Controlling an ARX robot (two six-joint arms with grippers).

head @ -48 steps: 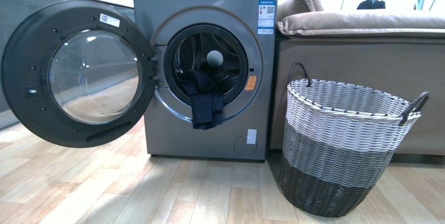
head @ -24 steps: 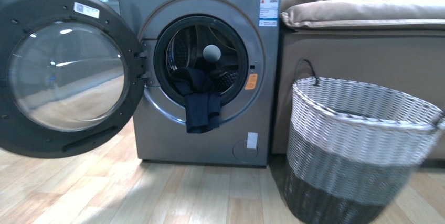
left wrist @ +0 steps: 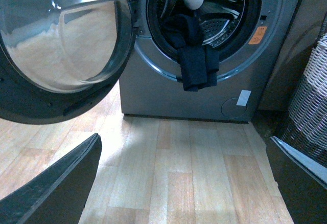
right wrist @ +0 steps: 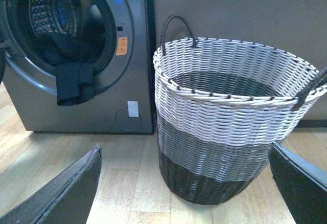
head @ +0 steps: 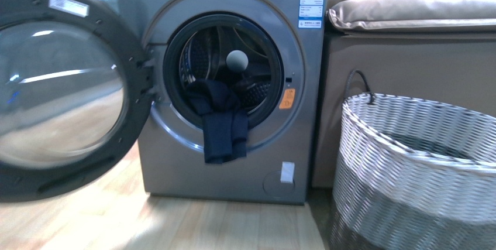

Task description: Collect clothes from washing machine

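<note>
Over the lower porthole rim of the washing machine hung the clothes, half out. The left gripper and right gripper stood spread, well short of them. It looked like the approach; next, a reach and a pinch on the cloth.

The washing machine is showing a silver-grey front with a black rim, and its door is wearing a dark frame. The clothes are looking dark navy and plain. The basket is carrying woven bands: white, grey, then black. A small sticker is showing orange.
</note>
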